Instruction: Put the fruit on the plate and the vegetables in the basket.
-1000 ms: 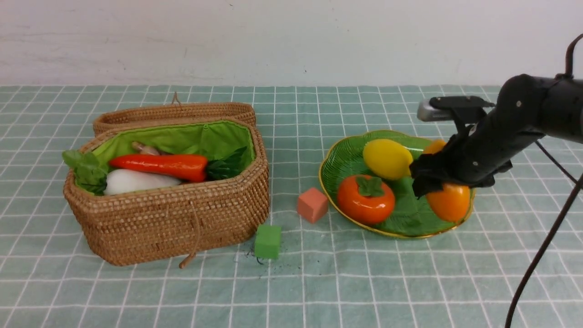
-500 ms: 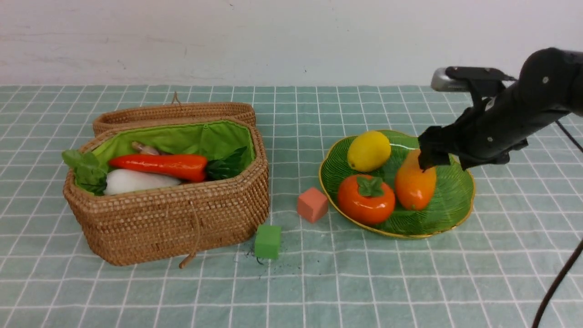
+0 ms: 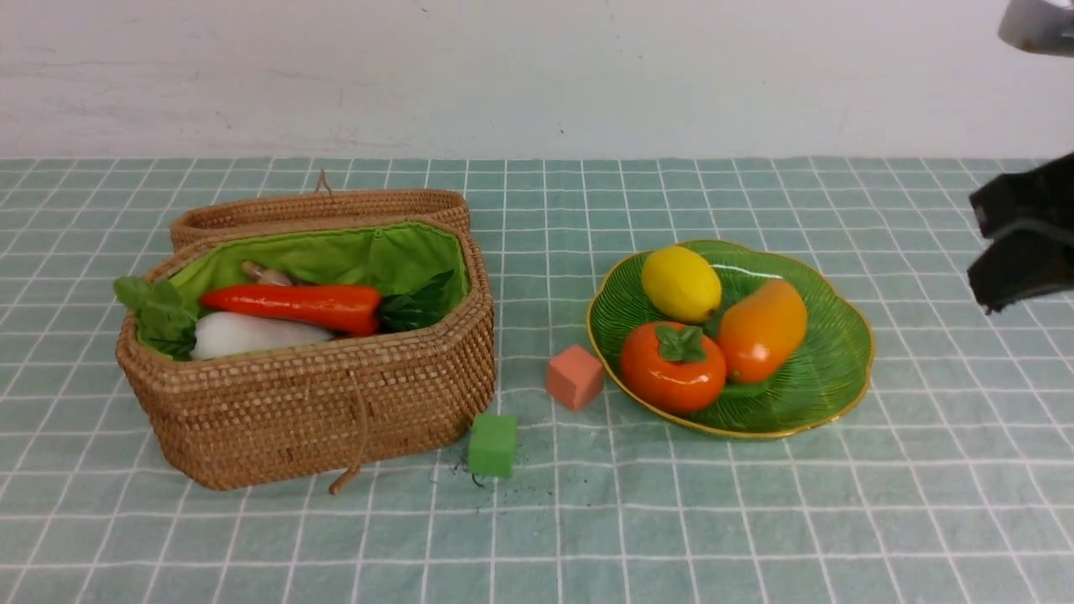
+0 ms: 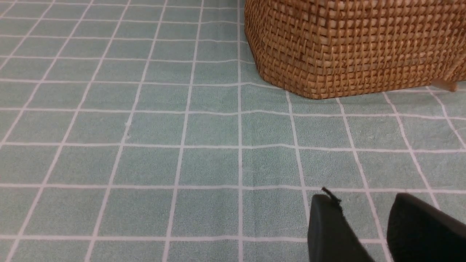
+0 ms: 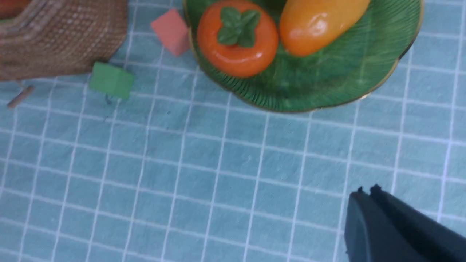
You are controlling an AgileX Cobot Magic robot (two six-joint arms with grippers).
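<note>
Your shut, empty black right claw (image 5: 369,191) hangs above the green, white-gridded cloth tabletop (image 3: 587,520), with a plain white wall (image 3: 537,75) beyond it.

Right gripper (image 5: 367,187): dark, nearly black, with long fingers that taper to narrow, ragged-edged tips. Left gripper (image 4: 360,194): two matte black fingers, one with a thin dark sliver protruding at its tip.

Noted: salmon-pink cube (image 3: 575,377), small green cube (image 3: 492,445), apart, both on desk (image 3: 638,520) near mid-scene; green one nearer and farther left. Desk covering: pale green with white grid lines. Far side: plain whitish wall (image 3: 503,75), faintly marked.
</note>
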